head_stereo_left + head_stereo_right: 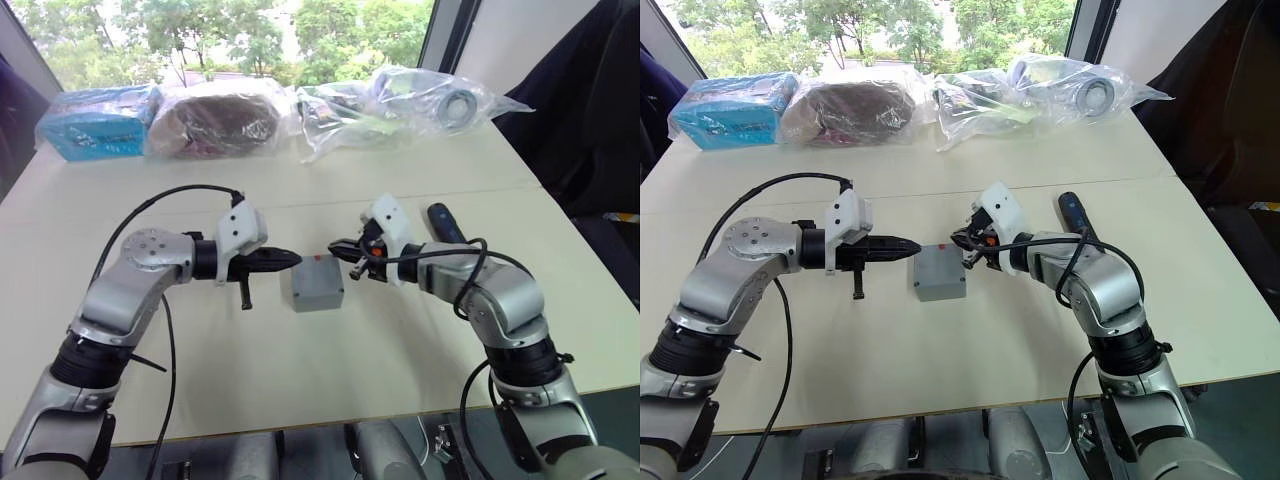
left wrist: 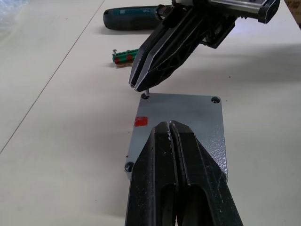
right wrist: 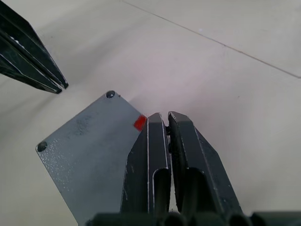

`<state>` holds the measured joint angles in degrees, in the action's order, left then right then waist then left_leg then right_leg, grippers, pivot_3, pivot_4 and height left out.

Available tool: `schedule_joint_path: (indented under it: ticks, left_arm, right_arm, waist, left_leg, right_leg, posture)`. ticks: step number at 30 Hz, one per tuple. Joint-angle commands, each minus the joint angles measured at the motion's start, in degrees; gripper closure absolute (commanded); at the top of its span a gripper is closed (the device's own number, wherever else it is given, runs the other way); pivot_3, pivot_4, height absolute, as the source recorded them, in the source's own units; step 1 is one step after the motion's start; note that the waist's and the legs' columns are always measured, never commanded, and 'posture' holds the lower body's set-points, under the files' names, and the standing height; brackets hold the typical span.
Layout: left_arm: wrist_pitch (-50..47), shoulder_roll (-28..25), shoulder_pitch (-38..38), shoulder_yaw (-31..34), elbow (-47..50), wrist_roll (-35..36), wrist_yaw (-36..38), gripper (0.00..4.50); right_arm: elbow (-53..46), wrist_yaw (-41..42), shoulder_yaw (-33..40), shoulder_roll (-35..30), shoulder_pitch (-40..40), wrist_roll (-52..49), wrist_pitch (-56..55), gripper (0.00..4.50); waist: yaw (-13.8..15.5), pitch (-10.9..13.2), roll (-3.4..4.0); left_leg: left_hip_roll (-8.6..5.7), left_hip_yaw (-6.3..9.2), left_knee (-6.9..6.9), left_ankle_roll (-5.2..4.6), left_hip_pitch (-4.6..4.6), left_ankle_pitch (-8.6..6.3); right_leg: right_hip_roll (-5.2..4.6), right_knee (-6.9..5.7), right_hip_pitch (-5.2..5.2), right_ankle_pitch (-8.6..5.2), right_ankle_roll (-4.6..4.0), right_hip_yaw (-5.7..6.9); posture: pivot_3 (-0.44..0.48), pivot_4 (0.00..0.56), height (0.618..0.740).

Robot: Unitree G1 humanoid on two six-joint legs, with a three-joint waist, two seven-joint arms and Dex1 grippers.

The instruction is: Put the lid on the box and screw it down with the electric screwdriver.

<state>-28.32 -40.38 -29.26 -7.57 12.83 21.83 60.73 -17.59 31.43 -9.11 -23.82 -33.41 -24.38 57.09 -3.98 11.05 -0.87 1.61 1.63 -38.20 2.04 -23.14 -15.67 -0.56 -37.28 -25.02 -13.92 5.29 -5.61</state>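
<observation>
Nearest the table's front edge, on its bare middle stretch, sits the box with the lid already lying flat on top of it, the small red mark on the lid's upper face turned toward the far side. Both grippers meet over it from either side. On the robot's left, the left gripper reaches in level with the tabletop, its two black fingers pressed together with nothing between them, the tip hovering just at the lid's left edge. From the right, the right gripper points down at the lid's far right corner; its fingers are drawn together on a small screw, whose metal end pokes out below the tips and stands right at that corner's hole. In the left wrist view the other visible corners of the lid show dark screw holes or screw heads, and which it is cannot be told. Just to the right of the box lie small green-and-red pieces on the table, and farther right, past the right gripper, the electric screwdriver lies on its side, untouched. Along the table's far edge by the window rest several clear plastic bags, a brown bundle and a blue package.
</observation>
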Motion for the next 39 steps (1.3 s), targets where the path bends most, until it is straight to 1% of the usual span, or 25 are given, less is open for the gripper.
schedule_joint_path:
  ticks: [1,19,22,27,28,30,31,32,33,36,39]
  left_arm:
    - [0.0,-0.2,0.1,1.1,2.7,0.5,-0.5,4.50]
    - [-0.2,-0.4,0.6,1.0,3.0,0.4,-0.3,4.50]
    - [-0.2,-0.4,0.7,0.9,3.0,0.3,-0.3,4.50]
    - [-0.4,-0.4,0.7,0.8,3.0,0.4,-0.2,4.50]
    - [-0.4,-0.3,0.7,0.8,3.0,0.5,-0.1,4.50]
    - [-0.3,-0.1,0.5,0.7,2.9,0.6,0.0,4.50]
    - [-0.2,0.0,0.4,0.7,2.8,0.6,0.0,4.50]
    - [-0.2,0.0,0.3,0.7,2.8,0.6,0.1,4.50]
    - [-0.1,0.1,0.3,0.7,2.7,0.6,0.1,4.50]
    - [0.3,0.8,-1.1,0.9,2.4,1.4,0.7,4.50]
    - [0.7,1.3,-1.9,0.9,2.4,1.5,1.4,4.50]
  right_arm:
    - [0.0,0.5,0.0,-0.4,0.1,0.7,-2.1,4.41]
    - [3.2,2.3,-2.8,-0.5,1.2,4.0,-5.0,4.41]
    - [2.7,3.1,-2.6,-0.8,1.3,3.4,-4.5,3.74]
    - [1.2,3.8,-1.4,-2.3,1.1,3.3,-4.0,1.73]
    - [0.4,3.9,-0.8,-3.0,0.9,3.0,-3.6,1.23]
    - [-1.1,4.2,0.6,-4.5,0.1,2.5,-2.7,0.64]
    - [-1.8,4.4,1.3,-5.3,-0.4,2.2,-2.1,0.22]
    - [-2.3,4.5,1.7,-5.8,-0.7,1.9,-1.8,0.10]
    - [-2.8,4.7,2.2,-6.5,-1.1,1.6,-1.3,0.10]
    - [-3.9,6.0,7.6,-13.1,-4.8,0.0,3.9,0.10]
    - [-3.1,7.2,9.1,-20.0,-6.7,-0.4,8.7,0.10]
  waist:
    - [0.0,0.0,0.00]
    - [0.0,0.0,0.00]
    - [0.0,0.0,0.00]
    - [0.0,0.0,0.00]
    - [0.0,0.0,0.00]
    - [0.0,0.0,0.00]
    - [0.1,0.0,0.00]
    - [0.1,0.0,0.00]
    - [0.1,0.0,0.00]
    - [0.1,0.0,0.04]
    - [0.4,0.0,-0.01]
  left_leg:
    - [0.00,0.00,0.00,0.00,0.00,0.00]
    - [0.00,0.00,0.00,0.00,0.01,0.00]
    - [0.00,0.00,0.00,0.00,0.01,0.00]
    - [0.00,0.00,0.00,0.00,0.01,0.00]
    - [0.00,0.00,0.00,0.00,0.01,0.00]
    - [0.00,0.00,0.00,0.00,0.01,0.00]
    - [0.00,0.00,0.00,0.00,0.01,0.00]
    - [0.00,0.01,0.00,0.00,0.00,0.00]
    - [0.00,0.00,0.00,0.00,0.00,0.00]
    - [-0.01,-0.01,-0.01,0.00,-0.01,0.00]
    - [-0.04,-0.01,-0.03,0.00,-0.04,0.00]
  right_leg:
    - [0.00,0.00,0.00,0.00,0.00,0.00]
    - [0.00,0.00,0.00,0.00,0.00,0.00]
    - [0.00,0.00,0.00,0.00,0.00,0.00]
    - [0.00,0.00,0.01,0.00,0.00,0.00]
    - [0.00,0.00,0.01,0.00,0.00,0.00]
    - [0.00,0.00,0.01,0.00,0.00,0.00]
    - [0.00,0.00,0.01,0.00,0.00,0.00]
    - [0.00,0.00,0.01,0.00,0.00,0.00]
    - [0.00,0.00,0.01,0.00,0.00,0.00]
    - [-0.01,0.00,0.00,0.00,0.00,-0.01]
    - [-0.04,0.01,-0.01,0.00,0.00,-0.01]
  posture:
    - [0.000,0.150,0.740]
    - [0.000,0.150,0.740]
    - [0.000,0.150,0.740]
    - [0.000,0.150,0.740]
    - [0.000,0.150,0.740]
    - [0.000,0.150,0.740]
    - [0.000,0.150,0.740]
    - [0.000,0.150,0.740]
    - [0.000,0.150,0.740]
    - [0.000,0.150,0.740]
    - [0.000,0.150,0.740]
